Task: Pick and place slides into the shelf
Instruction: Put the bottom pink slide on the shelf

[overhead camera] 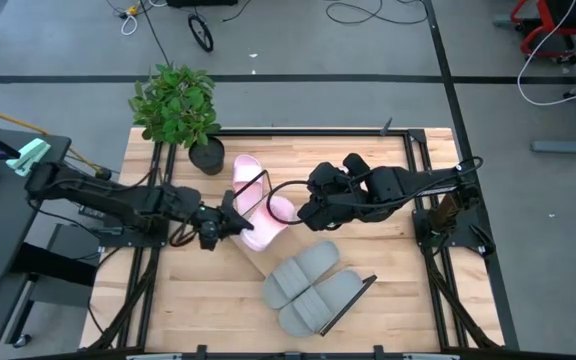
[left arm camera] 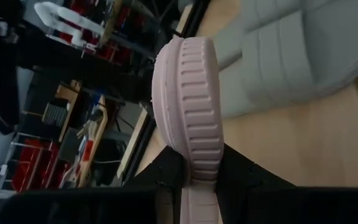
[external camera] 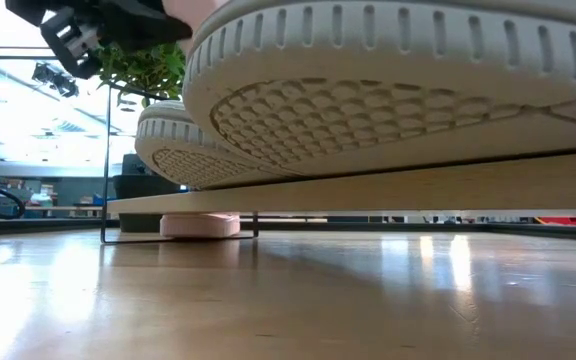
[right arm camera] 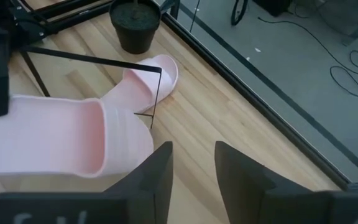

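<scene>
High view: my left gripper [overhead camera: 230,222] pinches the edge of a pale pink slide [overhead camera: 265,226] at mid-table, over the shelf [overhead camera: 253,262]. My right gripper [overhead camera: 305,213] sits just beside that slide's other end. Second pink slide [overhead camera: 247,176] lies near the potted plant [overhead camera: 176,105]. Two grey slides [overhead camera: 310,288] lie side by side on the light-wood shelf.

Low view: grey soles, honeycomb tread, ribbed sidewalls, resting on the board.

Left wrist: ribbed pink rim clamped between my fingers [left arm camera: 235,171].

Right wrist: fingers [right arm camera: 156,180] apart, nothing between them.
</scene>
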{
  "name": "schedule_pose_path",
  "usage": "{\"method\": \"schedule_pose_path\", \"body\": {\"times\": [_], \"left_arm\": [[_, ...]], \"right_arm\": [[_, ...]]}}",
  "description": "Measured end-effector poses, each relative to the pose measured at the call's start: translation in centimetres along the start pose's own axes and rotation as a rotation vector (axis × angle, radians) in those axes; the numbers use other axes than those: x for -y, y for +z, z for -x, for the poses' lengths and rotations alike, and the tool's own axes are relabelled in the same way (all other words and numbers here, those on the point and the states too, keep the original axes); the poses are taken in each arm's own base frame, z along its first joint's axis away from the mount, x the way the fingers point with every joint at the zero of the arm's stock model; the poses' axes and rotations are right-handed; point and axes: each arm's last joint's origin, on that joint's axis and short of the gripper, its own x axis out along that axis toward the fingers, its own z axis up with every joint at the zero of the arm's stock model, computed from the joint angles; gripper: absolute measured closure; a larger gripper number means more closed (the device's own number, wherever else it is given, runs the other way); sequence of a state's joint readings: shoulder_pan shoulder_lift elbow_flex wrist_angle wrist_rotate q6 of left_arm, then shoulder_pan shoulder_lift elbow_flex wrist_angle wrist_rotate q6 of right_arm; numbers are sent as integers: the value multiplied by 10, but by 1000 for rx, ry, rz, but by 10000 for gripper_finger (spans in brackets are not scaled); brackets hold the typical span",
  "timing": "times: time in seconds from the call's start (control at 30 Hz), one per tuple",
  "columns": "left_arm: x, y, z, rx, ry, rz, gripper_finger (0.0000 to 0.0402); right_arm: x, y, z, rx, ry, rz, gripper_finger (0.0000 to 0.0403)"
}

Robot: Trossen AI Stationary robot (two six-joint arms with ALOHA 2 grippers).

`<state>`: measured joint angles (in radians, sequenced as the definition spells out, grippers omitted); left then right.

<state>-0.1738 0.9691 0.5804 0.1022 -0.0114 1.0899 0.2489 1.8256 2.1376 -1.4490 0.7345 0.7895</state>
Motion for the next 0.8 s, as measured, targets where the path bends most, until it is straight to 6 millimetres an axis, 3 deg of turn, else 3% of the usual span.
{"method": "schedule_pose_path", "body": {"times": [0.8], "left_arm": [[9, -19, -7, -107, -118, -7, 334]], "right_arm": [[-1, 1, 0, 7, 4, 26, 289]]}}
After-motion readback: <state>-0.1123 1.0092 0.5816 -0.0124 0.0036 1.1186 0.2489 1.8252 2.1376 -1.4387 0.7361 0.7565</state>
